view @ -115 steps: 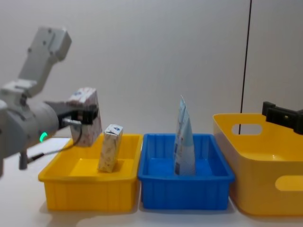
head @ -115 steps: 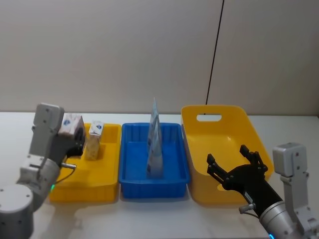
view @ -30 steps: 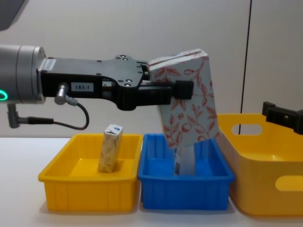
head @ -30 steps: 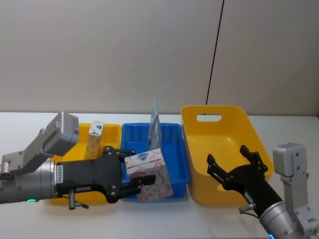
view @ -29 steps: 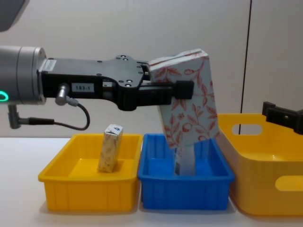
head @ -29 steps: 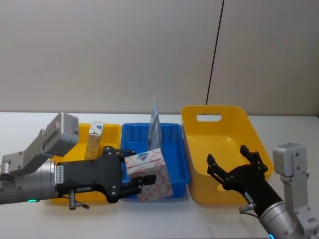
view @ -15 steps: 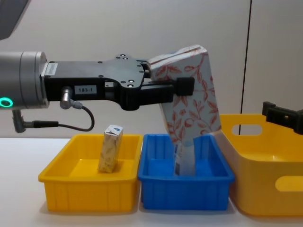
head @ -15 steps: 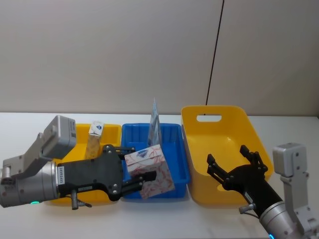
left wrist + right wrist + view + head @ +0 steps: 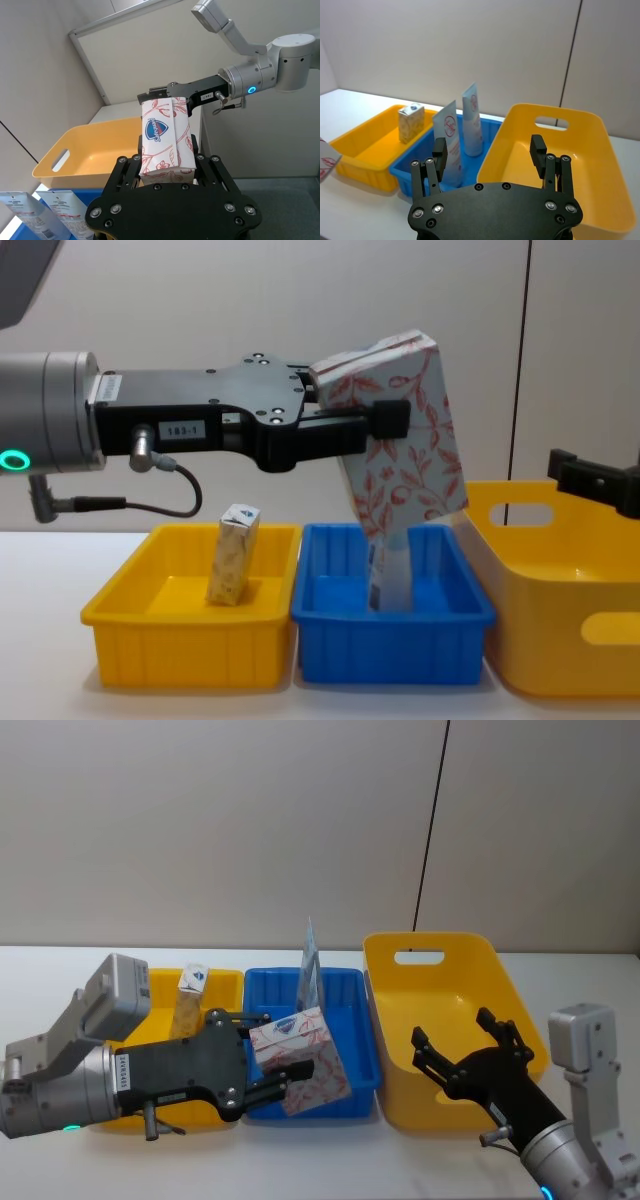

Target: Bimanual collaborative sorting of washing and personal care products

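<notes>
White card printed with red-orange leaves marks the white box, which the left gripper pinches across its broad faces. You hold it in the air above the near part of the blue bin, touching neither the bin nor the surface. Its long axis is tilted: the top, bearing a blue shield logo, leans back toward the left arm, and the lower end swings out to the right.

The right gripper lies to the box's right, above the near side of the large yellow bin. Its fingers are spread wide around nothing, and it stands apart from the box. It is the free gripper, and the box's far end points toward it, so a hand-over looks likely.

A pale-blue pouch stands upright in the blue bin behind the box. The cream carton stands in the small yellow bin.
</notes>
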`<state>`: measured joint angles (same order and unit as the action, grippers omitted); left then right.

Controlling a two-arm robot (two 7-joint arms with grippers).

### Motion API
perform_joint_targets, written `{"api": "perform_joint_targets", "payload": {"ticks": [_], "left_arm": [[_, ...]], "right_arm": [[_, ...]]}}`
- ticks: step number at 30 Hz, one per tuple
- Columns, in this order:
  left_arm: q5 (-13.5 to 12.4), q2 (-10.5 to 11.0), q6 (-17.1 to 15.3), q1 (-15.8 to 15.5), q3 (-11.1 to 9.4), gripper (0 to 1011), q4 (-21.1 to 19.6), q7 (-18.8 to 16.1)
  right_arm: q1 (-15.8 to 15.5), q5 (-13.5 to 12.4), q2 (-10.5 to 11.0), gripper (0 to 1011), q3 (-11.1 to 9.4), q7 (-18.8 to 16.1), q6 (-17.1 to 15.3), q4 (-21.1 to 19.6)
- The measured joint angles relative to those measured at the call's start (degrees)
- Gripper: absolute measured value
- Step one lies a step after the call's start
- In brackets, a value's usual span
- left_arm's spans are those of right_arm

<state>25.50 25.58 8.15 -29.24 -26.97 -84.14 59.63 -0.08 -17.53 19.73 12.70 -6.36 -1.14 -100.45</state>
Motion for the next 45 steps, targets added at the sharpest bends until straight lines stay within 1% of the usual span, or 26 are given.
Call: {"api": "perform_joint_targets", "payload": {"ticks": [5,6,11,12,14,18,20,21,22,23,25,28,30,31,34,35,36,37,39,41,43,44,45], "left_arm": [[0.03,-0.02,0.18,0.02,0.02,383,0.04,-0.06],[0.04,-0.03,0.21,0.03,0.02,383,0.05,-0.07],[0.07,-0.05,0.34,0.06,0.02,383,0.07,-0.11],[0.07,-0.06,0.36,0.06,0.03,383,0.08,-0.12],[0.07,-0.07,0.38,0.07,0.02,383,0.09,-0.13],[0.07,-0.09,0.42,0.09,0.02,383,0.12,-0.15],[0.07,-0.10,0.44,0.10,0.02,383,0.13,-0.17],[0.07,-0.10,0.44,0.10,0.02,383,0.13,-0.17],[0.07,-0.10,0.45,0.10,0.02,383,0.14,-0.17],[0.07,-0.10,0.45,0.10,0.02,383,0.14,-0.17],[0.07,-0.10,0.47,0.10,0.02,383,0.14,-0.17],[0.07,-0.10,0.49,0.10,0.01,383,0.13,-0.18],[0.06,-0.10,0.51,0.10,0.02,383,0.14,-0.18],[0.06,-0.10,0.51,0.10,0.02,383,0.14,-0.18],[0.06,-0.10,0.53,0.10,0.02,383,0.14,-0.17],[0.06,-0.11,0.53,0.09,0.02,383,0.14,-0.18],[0.06,-0.10,0.54,0.09,0.02,383,0.14,-0.18],[0.06,-0.10,0.54,0.09,0.02,383,0.14,-0.18],[0.06,-0.10,0.54,0.09,0.02,383,0.13,-0.18],[0.06,-0.10,0.54,0.09,0.02,383,0.13,-0.17],[0.06,-0.10,0.54,0.09,0.02,383,0.13,-0.17],[0.06,-0.10,0.54,0.09,0.02,383,0.13,-0.17],[0.06,-0.10,0.54,0.09,0.01,383,0.13,-0.17]], "right_arm": [[1.00,-1.23,0.60,1000,-0.10,-2.87,0.83,0.97],[1.46,-1.74,0.88,1000,-0.15,-4.10,1.15,1.43],[2.86,-3.26,1.71,1000,-0.21,-7.62,1.99,2.76],[3.41,-3.88,2.07,1000,-0.19,-9.05,2.33,3.34],[3.93,-4.39,2.38,1000,-0.14,-10.29,2.61,3.83],[5.65,-6.27,3.41,1000,0.10,-14.51,3.48,5.59],[6.24,-7.04,3.73,1000,0.21,-15.91,3.78,6.18],[6.83,-7.67,4.05,1000,0.32,-17.55,4.01,6.75],[6.83,-7.67,4.05,1000,0.32,-17.55,4.01,6.75],[7.53,-8.44,4.40,1000,0.46,-19.26,4.31,7.53],[8.19,-9.00,4.72,1000,0.60,-20.52,4.53,8.26],[9.82,-10.81,5.46,1000,0.95,-24.52,5.11,10.02],[10.55,-11.50,5.80,1000,1.14,-26.08,5.28,10.88],[11.26,-12.28,6.06,1000,1.34,-27.84,5.47,11.63],[12.43,-13.28,6.48,1000,1.71,-30.23,5.65,13.00],[13.12,-13.94,6.71,1000,1.94,-31.70,5.75,13.76],[13.50,-14.15,6.82,1000,2.06,-32.43,5.79,14.21],[14.24,-14.93,7.05,1000,2.31,-34.35,5.92,15.13],[15.15,-15.53,7.29,1000,2.63,-35.95,5.99,16.12],[16.29,-16.50,7.59,1000,3.03,-38.60,6.07,17.57],[17.23,-17.04,7.77,1000,3.34,-40.20,6.13,18.60],[18.03,-17.57,7.93,1000,3.65,-41.83,6.17,19.63],[18.44,-17.90,8.00,1000,3.82,-42.59,6.19,20.13]]}}
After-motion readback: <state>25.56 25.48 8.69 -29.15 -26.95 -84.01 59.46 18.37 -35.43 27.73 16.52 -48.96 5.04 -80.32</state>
